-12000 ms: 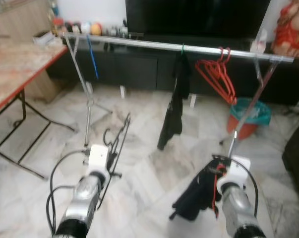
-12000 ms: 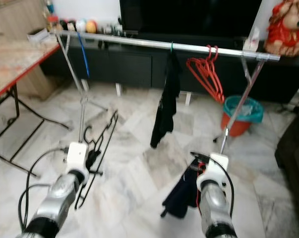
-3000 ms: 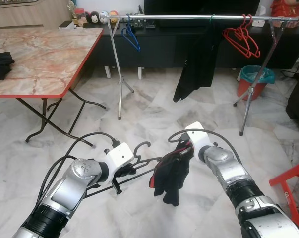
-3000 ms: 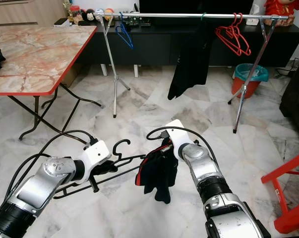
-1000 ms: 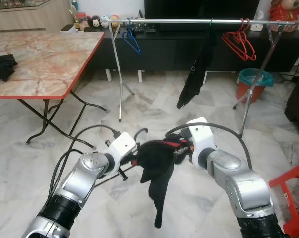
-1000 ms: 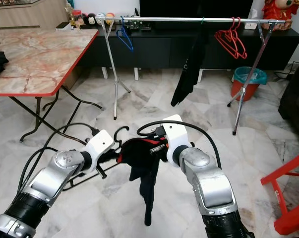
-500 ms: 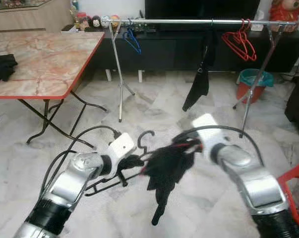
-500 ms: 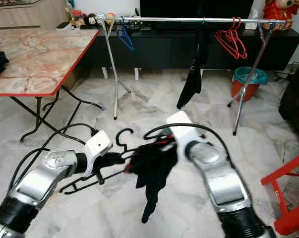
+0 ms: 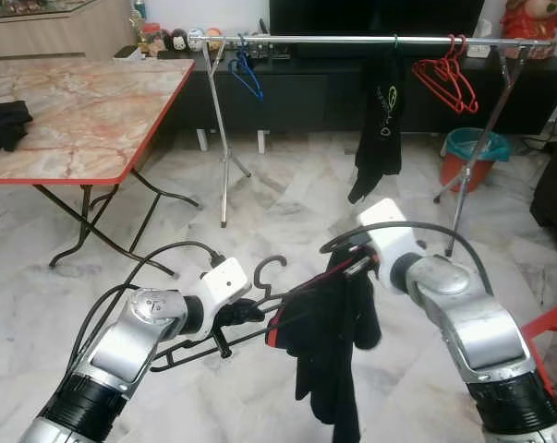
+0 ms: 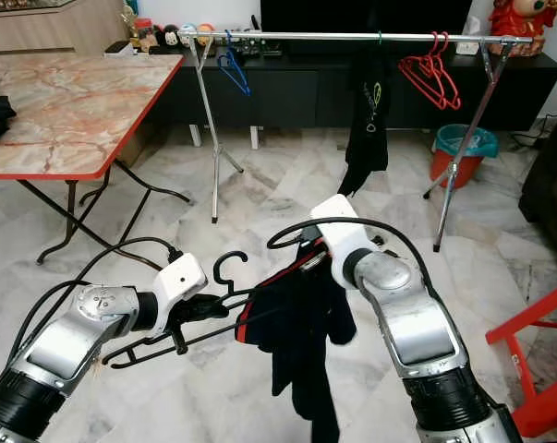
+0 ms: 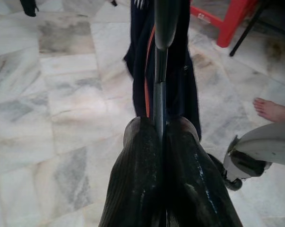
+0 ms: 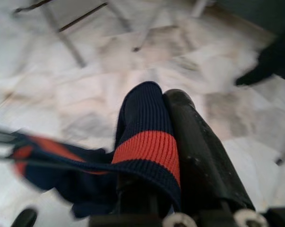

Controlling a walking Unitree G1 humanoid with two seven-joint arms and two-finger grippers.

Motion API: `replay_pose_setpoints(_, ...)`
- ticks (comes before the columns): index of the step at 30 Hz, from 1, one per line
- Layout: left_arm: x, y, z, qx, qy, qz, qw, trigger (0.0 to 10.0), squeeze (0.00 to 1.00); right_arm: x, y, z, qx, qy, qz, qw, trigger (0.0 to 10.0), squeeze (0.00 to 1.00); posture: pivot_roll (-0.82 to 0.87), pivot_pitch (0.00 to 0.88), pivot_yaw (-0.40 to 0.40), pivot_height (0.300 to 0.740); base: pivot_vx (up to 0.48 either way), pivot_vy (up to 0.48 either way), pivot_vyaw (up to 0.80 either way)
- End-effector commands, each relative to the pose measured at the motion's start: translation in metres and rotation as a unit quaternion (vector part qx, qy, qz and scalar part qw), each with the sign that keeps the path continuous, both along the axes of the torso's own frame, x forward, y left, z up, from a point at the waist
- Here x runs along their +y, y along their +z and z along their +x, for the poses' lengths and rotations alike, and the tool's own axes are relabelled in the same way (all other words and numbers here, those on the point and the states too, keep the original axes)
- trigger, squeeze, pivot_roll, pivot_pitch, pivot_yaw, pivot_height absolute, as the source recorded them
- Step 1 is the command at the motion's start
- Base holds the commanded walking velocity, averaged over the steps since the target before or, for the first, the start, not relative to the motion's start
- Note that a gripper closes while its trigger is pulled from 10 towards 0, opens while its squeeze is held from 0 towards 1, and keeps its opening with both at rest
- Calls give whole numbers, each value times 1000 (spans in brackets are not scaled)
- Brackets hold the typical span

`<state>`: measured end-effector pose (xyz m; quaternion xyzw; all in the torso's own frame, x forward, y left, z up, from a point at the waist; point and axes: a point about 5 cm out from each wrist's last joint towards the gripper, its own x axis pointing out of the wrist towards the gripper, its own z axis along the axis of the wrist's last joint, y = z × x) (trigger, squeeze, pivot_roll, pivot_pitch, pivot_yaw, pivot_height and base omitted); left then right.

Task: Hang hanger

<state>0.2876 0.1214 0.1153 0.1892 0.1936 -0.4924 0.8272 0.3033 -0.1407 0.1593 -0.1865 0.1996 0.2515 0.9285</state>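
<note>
left gripper (image 9: 234, 317) clamps hanger (image 9: 260, 305) | right gripper (image 9: 357, 266) pinches garment (image 9: 329, 341), now draped lower at 6 o'clock | threading continues

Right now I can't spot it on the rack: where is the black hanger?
In the head views the black hanger is low before the robot, left of centre, pinched in the left gripper, its arm reaching into the dark garment held by the right gripper.
</note>
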Motion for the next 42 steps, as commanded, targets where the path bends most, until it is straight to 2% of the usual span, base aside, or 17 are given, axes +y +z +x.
replay_pose_setpoints(1, -2, 3, -2, 0, -8, -2, 1000, 10000, 0, 8, 3, -5, -4, 38, 1, 999, 10000, 0, -52, 0, 35, 740, 0, 0, 0)
replay_pose_setpoints(6, -1, 2, -2, -2, -3, 3, 1000, 10000, 0, 11, 4, -9, 4, 57, 5, 998, 10000, 0, -52, 0, 35, 740, 0, 0, 0)
replay_pose_setpoints(9, 1, 0, 5, -15, 21, 18, 1000, 10000, 0, 14, 5, -10, 16, 55, 20, 998, 10000, 0, -54, 0, 35, 740, 0, 0, 0)
replay_pose_setpoints(12, -1, 0, 7, -20, 32, 21, 999, 10000, 0, 16, 6, -11, 11, 63, 14, 998, 10000, 0, -57, 0, 37, 740, 0, 0, 0)
replay_pose_setpoints(18, 1, -6, 9, -23, 38, 62, 997, 10000, 0, 16, 6, -12, 14, 49, 19, 999, 10000, 0, -60, 0, 39, 740, 0, 0, 0)
replay_pose_setpoints(21, 8, -14, 9, -22, 44, 106, 993, 10000, 0, 17, 3, -13, 21, 41, 17, 999, 10000, 0, -56, 0, 40, 740, 0, 0, 0)
replay_pose_setpoints(27, 15, -16, 12, -27, 71, 126, 989, 10000, 0, 15, 0, -11, 24, 24, 14, 999, 10000, 0, -52, 0, 39, 740, 0, 0, 0)
replay_pose_setpoints(29, 15, -11, 20, -50, 100, 112, 987, 10000, 0, 18, -1, -11, 27, 28, 16, 999, 10000, 0, -51, 0, 39, 740, 0, 0, 0)
replay_pose_setpoints(31, 14, -10, 21, -53, 105, 105, 987, 10000, 0, 19, -1, -12, 28, 30, 16, 999, 10000, 0, -51, 0, 39, 740, 0, 0, 0)
replay_pose_setpoints(33, 8, -3, 24, -56, 112, 63, 990, 10000, 0, 21, -1, -14, 30, 41, 18, 999, 10000, 0, -53, 0, 39, 740, 0, 0, 0)
replay_pose_setpoints(35, 4, 1, 24, -55, 100, 40, 993, 10000, 0, 22, -1, -16, 32, 48, 21, 998, 10000, 0, -55, 0, 39, 740, 0, 0, 0)
replay_pose_setpoints(37, 1, 2, 21, -53, 87, 35, 994, 10000, 0, 24, 0, -18, 32, 63, 22, 997, 10000, 0, -57, 0, 40, 740, 0, 0, 0)
replay_pose_setpoints(42, 1, 2, 22, -56, 94, 34, 993, 10000, 0, 29, 1, -23, 38, 81, 25, 996, 10000, 0, -53, 0, 38, 740, 0, 0, 0)
